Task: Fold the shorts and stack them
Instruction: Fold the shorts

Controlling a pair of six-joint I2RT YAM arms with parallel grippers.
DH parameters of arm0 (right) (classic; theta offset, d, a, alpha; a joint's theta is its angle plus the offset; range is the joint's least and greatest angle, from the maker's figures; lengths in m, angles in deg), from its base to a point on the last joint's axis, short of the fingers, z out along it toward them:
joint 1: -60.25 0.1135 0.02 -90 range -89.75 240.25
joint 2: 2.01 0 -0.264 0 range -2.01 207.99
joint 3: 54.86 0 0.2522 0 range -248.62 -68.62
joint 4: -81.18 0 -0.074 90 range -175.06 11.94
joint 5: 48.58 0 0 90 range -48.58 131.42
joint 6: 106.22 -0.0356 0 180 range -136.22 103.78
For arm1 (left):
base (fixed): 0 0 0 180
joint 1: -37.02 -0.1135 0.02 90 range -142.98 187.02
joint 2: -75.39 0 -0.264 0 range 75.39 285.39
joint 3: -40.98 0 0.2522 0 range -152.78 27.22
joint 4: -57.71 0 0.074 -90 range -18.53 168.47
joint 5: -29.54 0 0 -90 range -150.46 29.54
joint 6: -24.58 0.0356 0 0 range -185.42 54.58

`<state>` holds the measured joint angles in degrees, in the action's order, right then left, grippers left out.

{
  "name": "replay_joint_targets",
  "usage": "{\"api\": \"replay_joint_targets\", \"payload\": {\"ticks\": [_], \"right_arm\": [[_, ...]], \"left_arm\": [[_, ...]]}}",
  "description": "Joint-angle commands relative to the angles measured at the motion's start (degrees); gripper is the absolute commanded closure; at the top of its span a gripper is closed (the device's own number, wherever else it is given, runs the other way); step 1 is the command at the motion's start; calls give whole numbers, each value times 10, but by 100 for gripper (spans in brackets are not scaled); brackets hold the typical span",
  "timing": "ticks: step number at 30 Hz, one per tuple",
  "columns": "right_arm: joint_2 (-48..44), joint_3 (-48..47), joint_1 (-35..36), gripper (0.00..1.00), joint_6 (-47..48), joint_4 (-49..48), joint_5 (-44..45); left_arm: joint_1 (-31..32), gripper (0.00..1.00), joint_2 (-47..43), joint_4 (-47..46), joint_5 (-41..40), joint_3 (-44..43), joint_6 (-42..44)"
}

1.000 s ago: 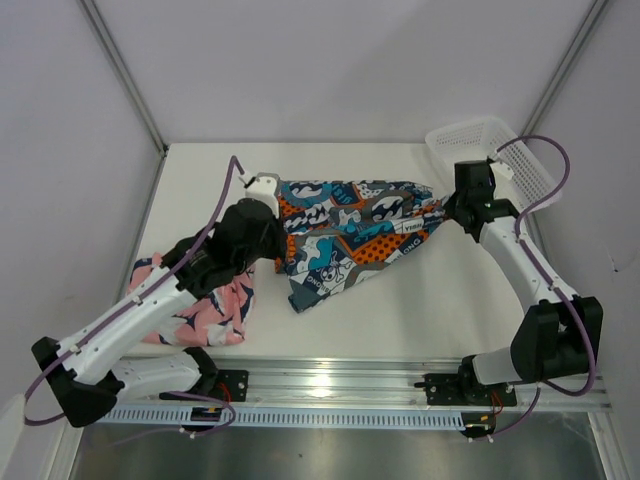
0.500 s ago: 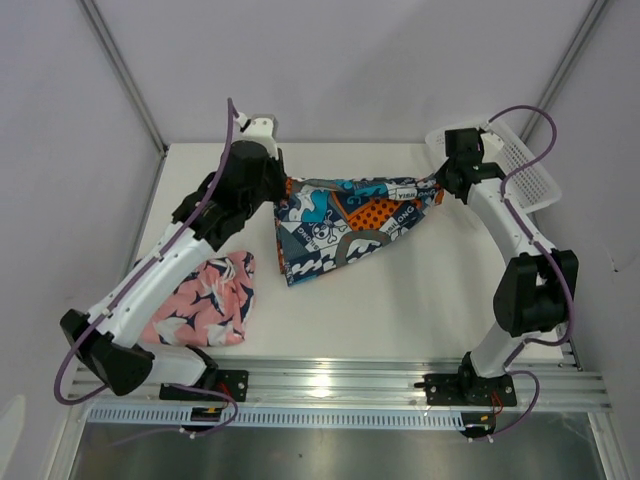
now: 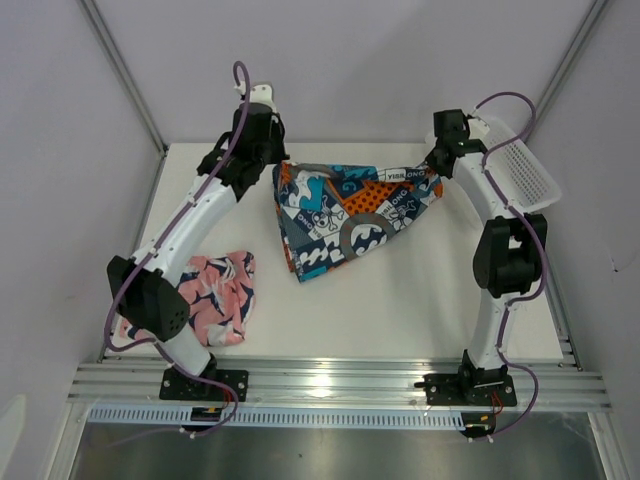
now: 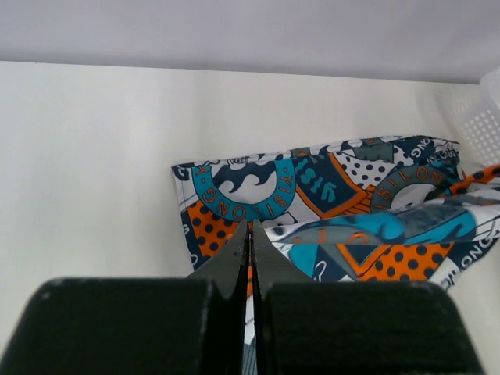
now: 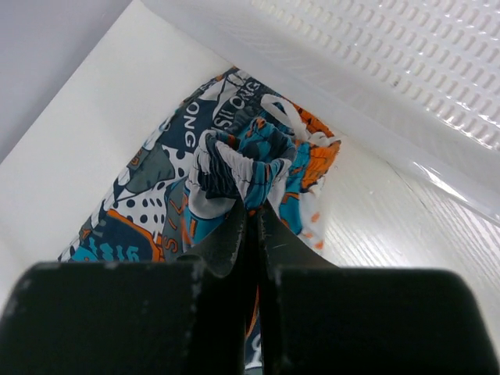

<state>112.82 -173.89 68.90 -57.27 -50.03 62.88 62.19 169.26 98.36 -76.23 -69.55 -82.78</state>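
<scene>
Left gripper (image 4: 251,226) is pinched tight on the top edge of the blue, teal and orange shorts (image 3: 345,220), no gap between the fingers. The right gripper (image 5: 250,207) is clamped just as hard on the bunched waistband end, right beside the white mesh basket (image 3: 520,170) at the far right corner of the table (image 3: 400,300). Between the two, the garment is strung out along the far edge, and its loose lower part trails down toward the middle in a lopsided wedge. I'd call this one spread out for folding, with no clean fold in it yet. Near the left edge, toward the near-left corner, the pink shorts (image 3: 215,295) lie in a compact heap; whether that counts as properly folded I can't tell. Nothing is stacked, so most of the job looks ahead.
</scene>
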Motion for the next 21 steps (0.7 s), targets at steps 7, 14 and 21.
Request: {"api": "replay_joint_targets", "payload": {"ticks": [7,14,21], "right_arm": [[53,-59,-7,100,-21,-74,-45],[59,-63,-4,100,-15,-116,-66],[65,-55,-3,100,-1,-112,-72]], "left_arm": [[-41,100,61,-56,9,-43,-3],[-54,100,67,-62,81,-27,-14],[-54,36,-12,-132,137,137,-23]]}}
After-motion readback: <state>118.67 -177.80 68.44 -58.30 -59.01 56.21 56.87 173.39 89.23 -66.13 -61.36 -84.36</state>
